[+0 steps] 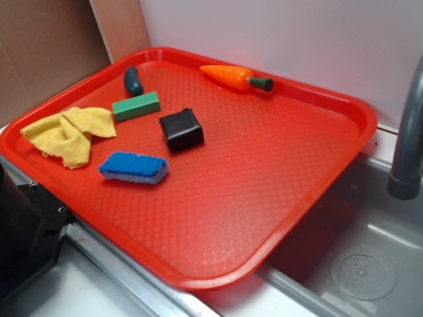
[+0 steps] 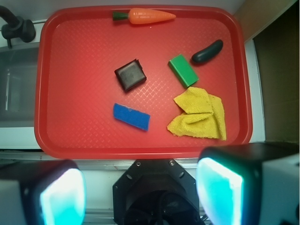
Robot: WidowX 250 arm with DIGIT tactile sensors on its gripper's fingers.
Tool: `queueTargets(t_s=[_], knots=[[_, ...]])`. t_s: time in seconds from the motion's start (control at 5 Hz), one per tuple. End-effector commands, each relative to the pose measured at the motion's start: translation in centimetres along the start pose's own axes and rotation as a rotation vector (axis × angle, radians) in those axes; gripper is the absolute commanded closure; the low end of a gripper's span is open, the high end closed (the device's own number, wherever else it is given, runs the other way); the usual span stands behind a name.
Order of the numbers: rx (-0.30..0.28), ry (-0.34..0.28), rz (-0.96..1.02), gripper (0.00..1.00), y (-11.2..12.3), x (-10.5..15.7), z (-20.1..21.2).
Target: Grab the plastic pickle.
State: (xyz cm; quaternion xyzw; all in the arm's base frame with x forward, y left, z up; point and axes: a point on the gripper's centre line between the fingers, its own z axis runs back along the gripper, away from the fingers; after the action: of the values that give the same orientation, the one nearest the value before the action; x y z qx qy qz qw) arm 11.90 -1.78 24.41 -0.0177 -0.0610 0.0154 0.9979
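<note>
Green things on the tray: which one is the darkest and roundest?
The plastic pickle, near the tray's corner. It is dark green and rounded, while the green block beside it is lighter with flat sides.

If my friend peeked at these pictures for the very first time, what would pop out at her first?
The big red tray fills nearly everything. Next, the orange carrot lying along its far edge, and the crumpled yellow cloth near the robot. The little dark green plastic pickle hides in a far corner of the tray, close beside the green block. The gripper, with glowing teal fingers, hangs open at the near edge, touching nothing.
</note>
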Motion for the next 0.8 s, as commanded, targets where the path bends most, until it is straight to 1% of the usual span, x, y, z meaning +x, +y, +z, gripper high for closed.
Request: queueTargets(t_s=[0.0,0.2,0.4,0.6], knots=[[0.000,0.000,0.000,0.00,0.0,0.0,0.0],[-0.029,-0.002,0.100,0.00,0.9,0.9,-0.2],[-0.055,-0.022,0.284,0.00,2.6,2.4,-1.3],[-0.023,-0.040,0.495,0.00,4.8,4.1,-2.7]])
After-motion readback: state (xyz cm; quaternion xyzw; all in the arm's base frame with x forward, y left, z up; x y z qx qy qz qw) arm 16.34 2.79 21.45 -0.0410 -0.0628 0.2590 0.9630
